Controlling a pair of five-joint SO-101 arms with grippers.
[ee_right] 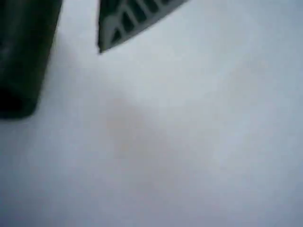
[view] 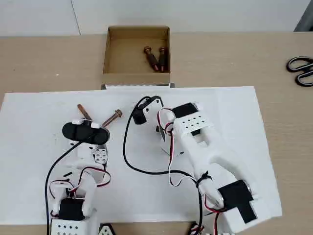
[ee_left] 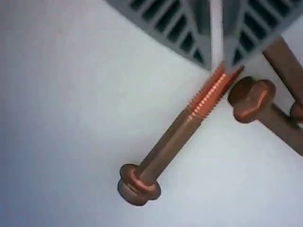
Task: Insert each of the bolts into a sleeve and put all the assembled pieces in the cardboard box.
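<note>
Left gripper point(ee_left: 218, 65) over bolt point(ee_left: 165, 146) threaded tip; right gripper point(view: 162, 130) state indeterminate; 2 assembled pieces point(view: 155, 58) in cardboard box point(view: 138, 76)

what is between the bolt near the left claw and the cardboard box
Nothing visible: only bare paper lies between the bolt and the cardboard box. The right arm sits beside that line, not across it.

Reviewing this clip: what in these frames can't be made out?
Left wrist view: the threaded tip of the copper-coloured bolt, hidden behind the left gripper.
Left wrist view: the far end of a second bolt, cut off by the picture edge.
High view: whether the two dark pieces in the brown cardboard box carry sleeves; they are too small to tell.
Right wrist view: what the dark block is; it is blurred and cropped by the edge.
</note>
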